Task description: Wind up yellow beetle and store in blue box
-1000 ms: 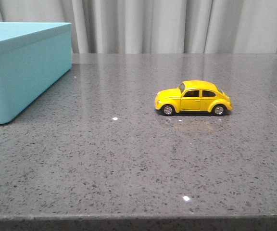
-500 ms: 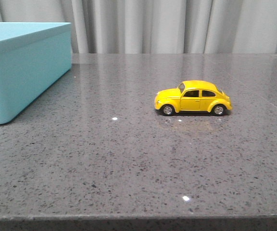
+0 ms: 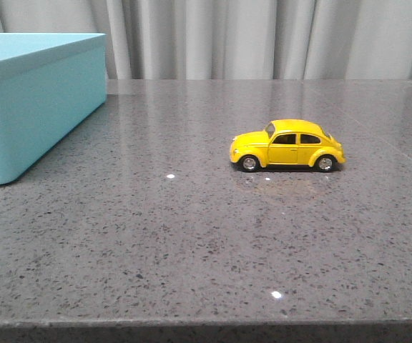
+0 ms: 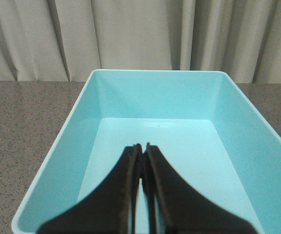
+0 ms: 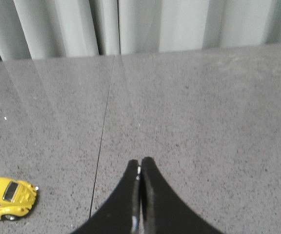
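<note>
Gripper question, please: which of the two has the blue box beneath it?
The left gripper, shut, hangs over the blue box; the right gripper is over bare table.

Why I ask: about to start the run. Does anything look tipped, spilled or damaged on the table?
Nothing stands out. The yellow beetle sits upright on its wheels on the grey table, apart from the blue box, which looks empty and intact in the left wrist view. Both grippers are shut, holding nothing.
</note>
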Controlling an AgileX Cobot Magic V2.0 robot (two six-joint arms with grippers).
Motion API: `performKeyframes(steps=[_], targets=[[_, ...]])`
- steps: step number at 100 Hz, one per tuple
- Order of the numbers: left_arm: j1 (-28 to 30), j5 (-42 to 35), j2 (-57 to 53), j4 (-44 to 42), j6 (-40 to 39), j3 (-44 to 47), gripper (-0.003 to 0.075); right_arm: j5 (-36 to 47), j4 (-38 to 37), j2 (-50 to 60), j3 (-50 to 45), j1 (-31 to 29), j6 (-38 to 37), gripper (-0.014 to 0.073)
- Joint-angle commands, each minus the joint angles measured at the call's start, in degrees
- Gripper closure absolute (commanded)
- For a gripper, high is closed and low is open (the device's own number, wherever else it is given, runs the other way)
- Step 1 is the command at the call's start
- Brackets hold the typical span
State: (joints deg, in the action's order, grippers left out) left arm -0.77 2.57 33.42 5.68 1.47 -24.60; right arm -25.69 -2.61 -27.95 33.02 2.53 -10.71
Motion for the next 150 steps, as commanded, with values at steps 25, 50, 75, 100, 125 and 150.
performKeyframes(steps=[25, 50, 75, 100, 125, 150], targets=[[-0.42, -5.12, 0.45, 0.49, -0.43, -2.09, 0.0739, -9.82, 2.61, -14.77, 13.43, 2.13, 0.26, 0.03], [-0.42, -5.21, 0.45, 0.49, -0.43, -2.09, 0.0739, -19.68, 4.57, -29.02, 24.25, 8.97, 0.26, 0.0105], [-0.42, -5.21, 0.45, 0.49, -0.43, -2.09, 0.0739, -24.73, 7.87, -40.64, 33.91, 17.59, -1.95, 0.0064], [-0.42, -5.24, 0.45, 0.49, -0.43, -2.09, 0.0739, -28.14, 7.87, -52.4, 42.72, 23.91, -8.8, 0.0064], [-0.42, -5.46, 0.45, 0.49, -0.43, -2.09, 0.0739, -31.6, 7.41, -62.36, 49.62, 26.21, -13.46, 0.0064], [-0.42, -5.46, 0.45, 0.49, -0.43, -2.09, 0.0739, -33.59, 6.85, -66.13, 52.16, 26.21, -16.27, 0.0064]])
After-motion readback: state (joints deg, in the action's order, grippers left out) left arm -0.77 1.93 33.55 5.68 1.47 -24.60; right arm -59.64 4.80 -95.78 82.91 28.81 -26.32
